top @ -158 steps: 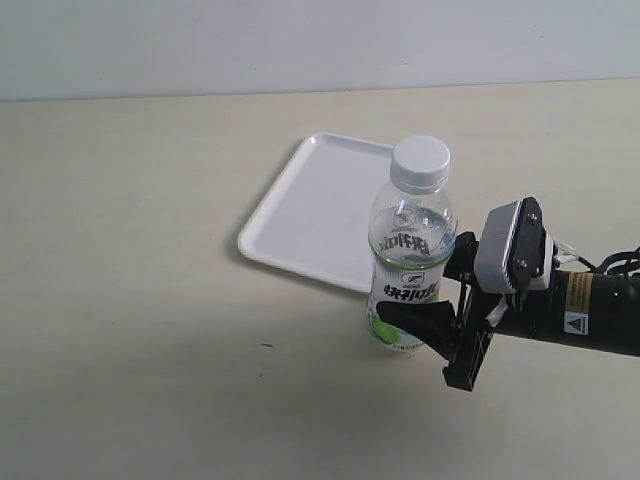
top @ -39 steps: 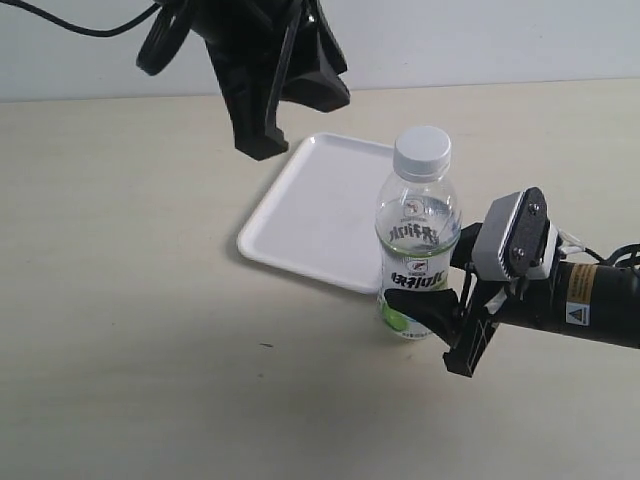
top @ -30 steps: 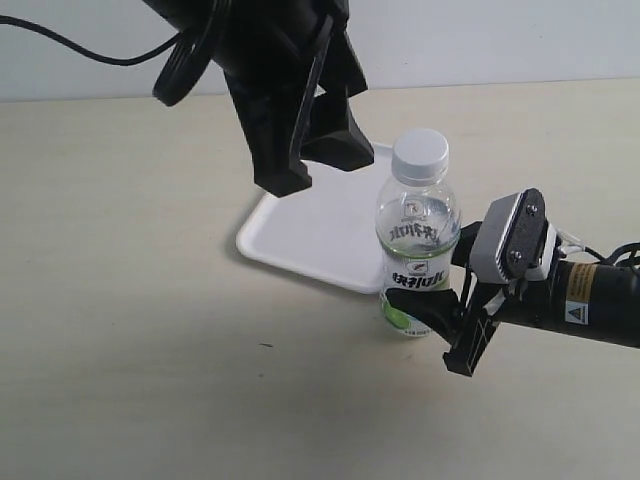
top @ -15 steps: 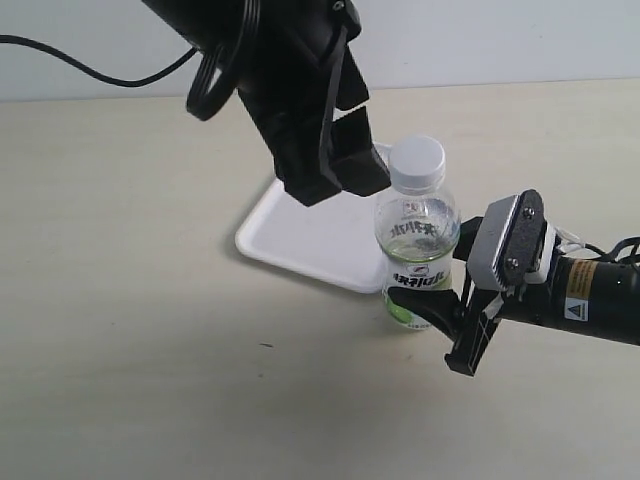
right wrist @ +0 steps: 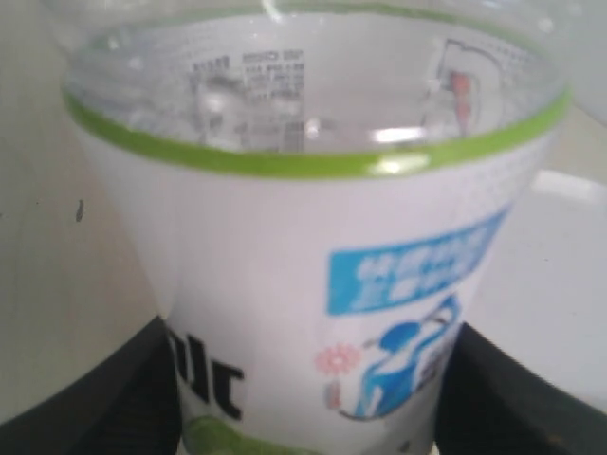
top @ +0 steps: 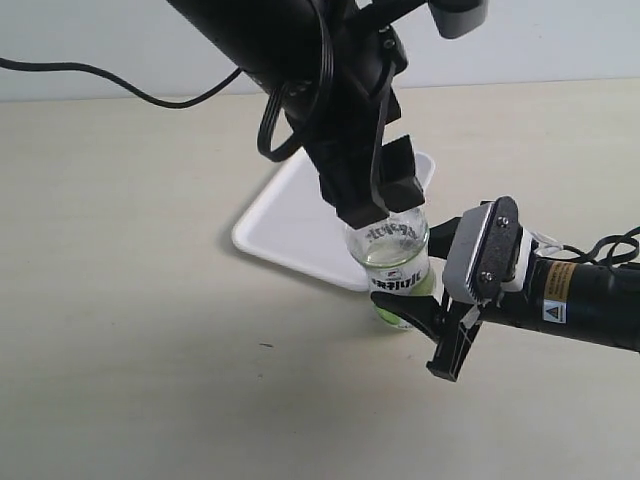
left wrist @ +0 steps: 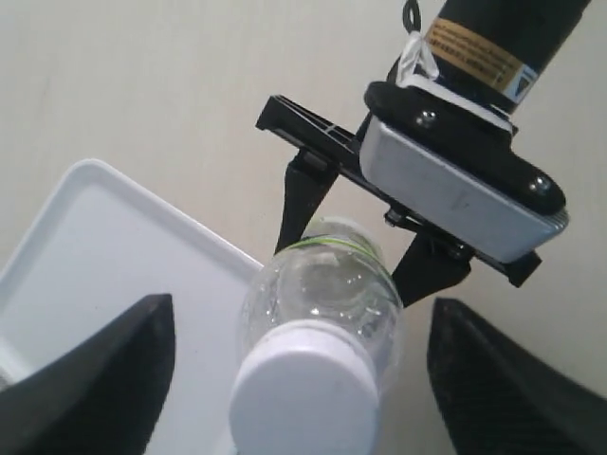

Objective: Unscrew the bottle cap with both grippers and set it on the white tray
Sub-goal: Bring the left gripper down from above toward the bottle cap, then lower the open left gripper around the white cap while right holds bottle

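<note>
Centering the spread left hand over the cap is advised before it is closed; the bottle is pinched low by the right hand.

A pale beige matte tabletop carries a flat rectangular white plastic tray, just past the right pincer, and a small clear plastic bottle standing between that pincer's fingers.

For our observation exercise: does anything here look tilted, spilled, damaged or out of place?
Nothing stands out. The bottle looks upright in the right gripper, its white cap is on, the tray beside it looks undamaged, and no spill shows.
</note>
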{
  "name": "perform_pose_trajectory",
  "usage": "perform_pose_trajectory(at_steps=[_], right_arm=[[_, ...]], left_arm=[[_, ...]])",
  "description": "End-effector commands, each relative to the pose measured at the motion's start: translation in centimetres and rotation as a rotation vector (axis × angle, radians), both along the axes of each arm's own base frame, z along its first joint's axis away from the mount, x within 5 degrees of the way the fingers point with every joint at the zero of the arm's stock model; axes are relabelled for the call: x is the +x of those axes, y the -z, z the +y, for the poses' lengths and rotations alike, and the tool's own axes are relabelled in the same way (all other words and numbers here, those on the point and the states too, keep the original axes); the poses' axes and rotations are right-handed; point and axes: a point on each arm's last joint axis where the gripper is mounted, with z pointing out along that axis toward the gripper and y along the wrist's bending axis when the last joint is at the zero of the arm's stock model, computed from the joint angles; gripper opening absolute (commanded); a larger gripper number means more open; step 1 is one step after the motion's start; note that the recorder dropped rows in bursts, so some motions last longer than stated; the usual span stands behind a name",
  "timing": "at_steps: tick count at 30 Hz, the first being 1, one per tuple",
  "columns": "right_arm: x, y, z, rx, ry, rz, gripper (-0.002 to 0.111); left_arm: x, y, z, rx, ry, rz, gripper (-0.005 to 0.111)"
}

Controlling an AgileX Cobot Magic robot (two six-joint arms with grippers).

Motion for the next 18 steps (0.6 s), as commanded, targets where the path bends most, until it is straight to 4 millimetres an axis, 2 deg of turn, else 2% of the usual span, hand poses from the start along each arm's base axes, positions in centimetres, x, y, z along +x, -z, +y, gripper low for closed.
perform_pose_trajectory(at_steps=[1,8,18], right_arm=[[-0.1,0.6,-0.3,-0.073,0.007,0.037,0.0],[0.0,0.6,-0.4,-0.07,0.031,0.039,0.0],[0.1,0.5,-0.4,-0.037,0.063,0.069,0.0]], left_arm=[[-0.2,-0.3,0.1,0.021,0.002,-0.008,0.072],[-0.2,0.4,1.6,0.216,0.015,-0.019,0.072],[0.5,0.0,1.1,0.179,0.092,-0.146,0.072]])
